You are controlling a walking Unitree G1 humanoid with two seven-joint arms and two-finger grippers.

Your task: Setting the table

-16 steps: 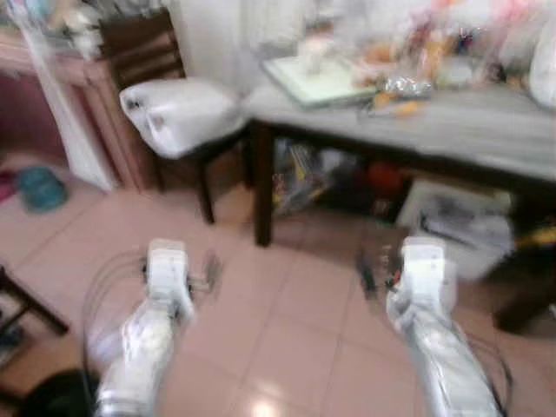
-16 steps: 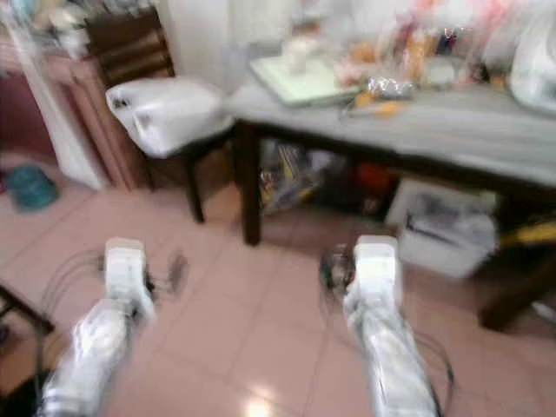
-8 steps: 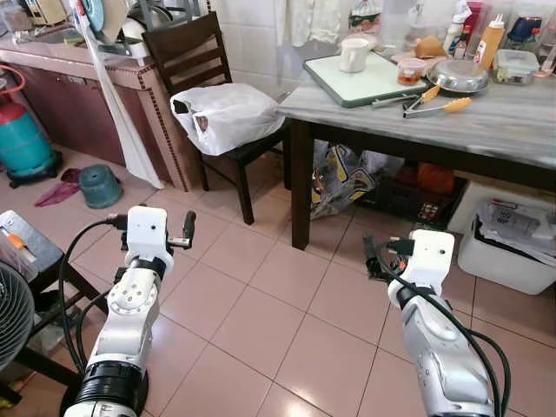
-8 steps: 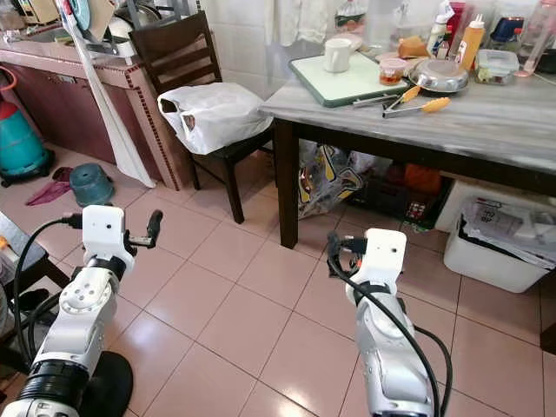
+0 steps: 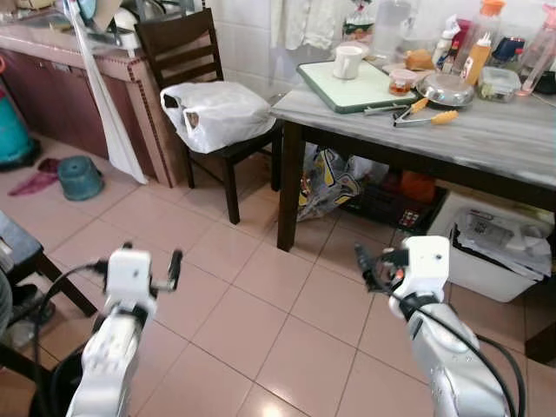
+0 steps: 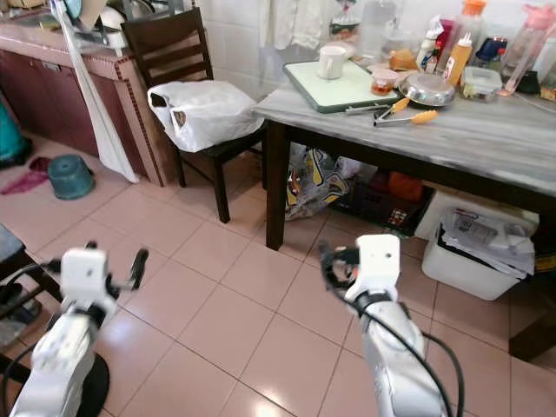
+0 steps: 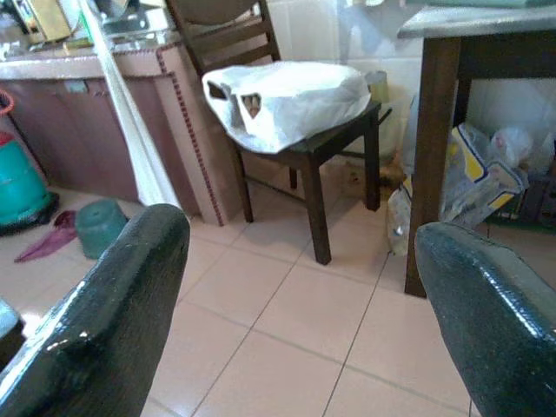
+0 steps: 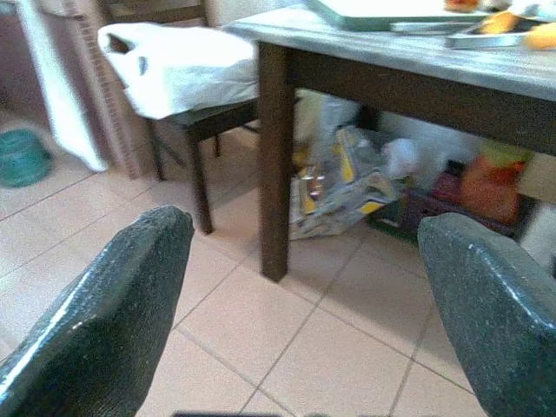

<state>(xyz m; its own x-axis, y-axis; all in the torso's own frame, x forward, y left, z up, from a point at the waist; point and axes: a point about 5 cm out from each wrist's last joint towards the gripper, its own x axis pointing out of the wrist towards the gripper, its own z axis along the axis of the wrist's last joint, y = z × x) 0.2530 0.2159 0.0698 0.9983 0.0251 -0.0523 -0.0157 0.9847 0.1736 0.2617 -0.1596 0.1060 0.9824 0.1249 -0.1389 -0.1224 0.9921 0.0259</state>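
Two silver arms reach forward over the pink tiled floor (image 5: 261, 330), well short of the grey tabletop (image 5: 486, 139). Left pincer (image 7: 304, 287) and right pincer (image 8: 304, 287) both have their fingers spread apart, holding nothing. A dark chair (image 5: 187, 52) beside the tabletop carries a stuffed white plastic bag (image 5: 217, 113). On the tabletop a pale green tray (image 5: 352, 87) holds a white mug (image 5: 348, 61); just beside it lie tongs (image 5: 417, 115) with orange handles, pointing along the edge, near a steel bowl (image 5: 446, 87) and several bottles (image 5: 478, 43). Labels are unreadable.
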